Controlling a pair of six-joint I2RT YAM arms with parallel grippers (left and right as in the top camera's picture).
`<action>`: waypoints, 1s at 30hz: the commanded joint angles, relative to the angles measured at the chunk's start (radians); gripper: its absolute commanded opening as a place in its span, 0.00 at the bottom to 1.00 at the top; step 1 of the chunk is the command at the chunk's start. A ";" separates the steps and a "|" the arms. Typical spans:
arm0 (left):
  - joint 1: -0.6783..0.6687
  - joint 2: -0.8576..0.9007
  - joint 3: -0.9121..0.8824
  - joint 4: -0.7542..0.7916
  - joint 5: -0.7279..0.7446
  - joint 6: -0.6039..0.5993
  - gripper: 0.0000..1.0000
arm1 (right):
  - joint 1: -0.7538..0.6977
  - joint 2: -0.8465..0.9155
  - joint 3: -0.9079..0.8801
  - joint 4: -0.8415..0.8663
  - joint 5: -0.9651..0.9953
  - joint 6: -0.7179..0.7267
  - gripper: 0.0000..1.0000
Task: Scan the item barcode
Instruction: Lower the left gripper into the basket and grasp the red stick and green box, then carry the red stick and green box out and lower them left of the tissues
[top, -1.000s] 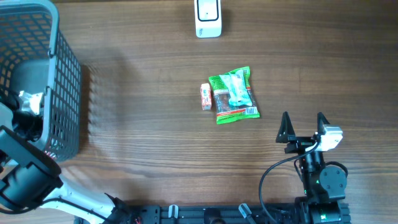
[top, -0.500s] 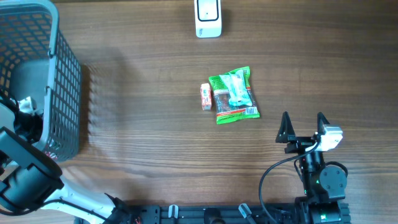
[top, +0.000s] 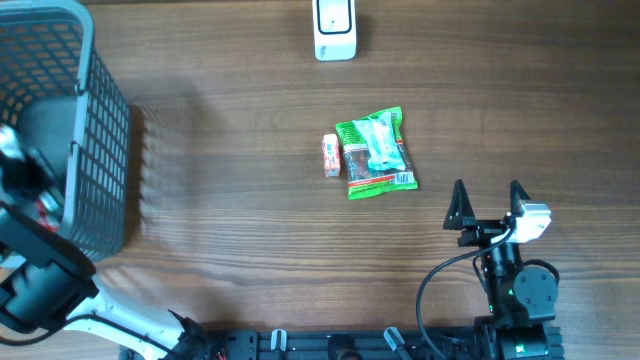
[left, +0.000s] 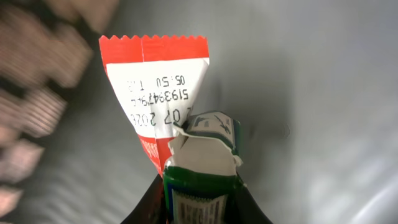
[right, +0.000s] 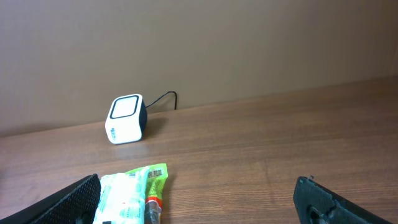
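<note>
In the left wrist view my left gripper (left: 202, 190) is shut on a green and white packet (left: 204, 149) whose barcode label faces the camera between the jaws. A red and white sachet (left: 155, 81) with printed digits stands right behind it; whether it is gripped too I cannot tell. Overhead, the left arm (top: 20, 170) reaches into the grey basket (top: 100, 130) at the far left. The white scanner (top: 334, 28) stands at the table's far edge, also seen as a white scanner (right: 127, 118) from the right wrist. My right gripper (top: 488, 205) rests open near the front right.
A green snack bag (top: 376, 152) and a small orange and white packet (top: 331, 155) lie mid-table, ahead of the right gripper (right: 199, 202). The snack bag (right: 134, 193) lies near its left finger. A cable runs from the scanner to the wall.
The left gripper has closed on the green packet inside the basket, and the left arm has shifted slightly toward the basket's left side. The right arm has not moved.
</note>
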 joint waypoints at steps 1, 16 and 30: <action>-0.010 -0.072 0.220 0.006 -0.010 -0.065 0.13 | -0.005 -0.003 -0.001 0.005 0.013 0.004 1.00; -0.349 -0.406 0.594 -0.094 -0.009 -0.283 0.13 | -0.005 -0.003 -0.001 0.005 0.013 0.004 1.00; -0.985 -0.359 0.404 -0.462 -0.009 -0.552 0.13 | -0.005 -0.003 -0.001 0.005 0.013 0.004 1.00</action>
